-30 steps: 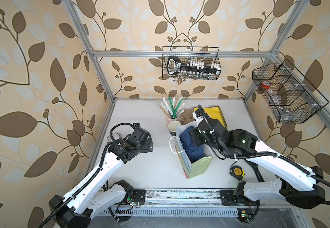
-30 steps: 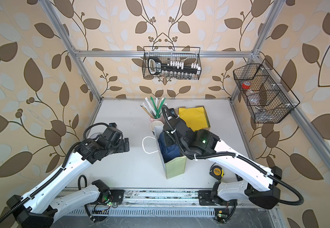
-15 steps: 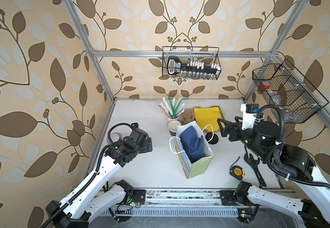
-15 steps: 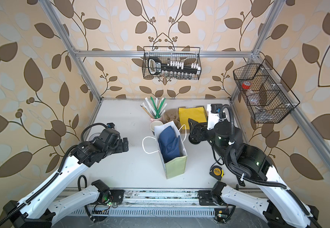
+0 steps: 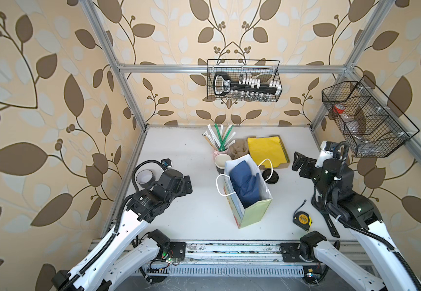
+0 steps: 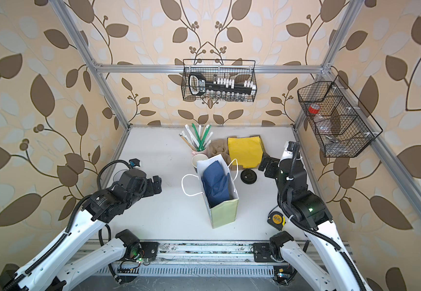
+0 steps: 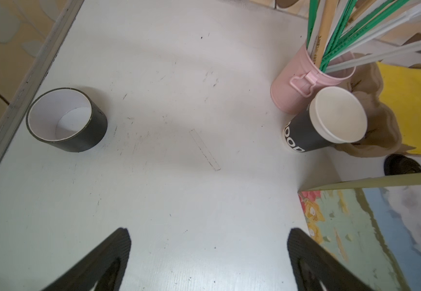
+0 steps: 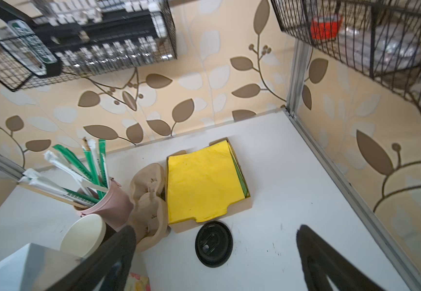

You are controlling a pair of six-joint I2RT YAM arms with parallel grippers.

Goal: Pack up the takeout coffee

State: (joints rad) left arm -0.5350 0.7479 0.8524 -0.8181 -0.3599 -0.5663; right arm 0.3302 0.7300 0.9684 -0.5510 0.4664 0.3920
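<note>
Takeout coffee (image 7: 302, 136): small black paper cup, white inside, white lettering on its side, open-topped. It stands upright on the bench (image 7: 179, 100), just beside the pink straw cup (image 7: 292, 93). In both top views it's at the far corner of the paper bag (image 5: 254, 214).

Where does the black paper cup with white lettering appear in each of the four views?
In a top view: black paper cup near the middle, behind the gift bag.
In a top view: the same place, behind the bag.
Left wrist: the cup beside the pink straw cup, lettering showing.
Right wrist: only its white mouth shows, by the pink straw cup.
Shared landmark: the pink straw cup.
</note>
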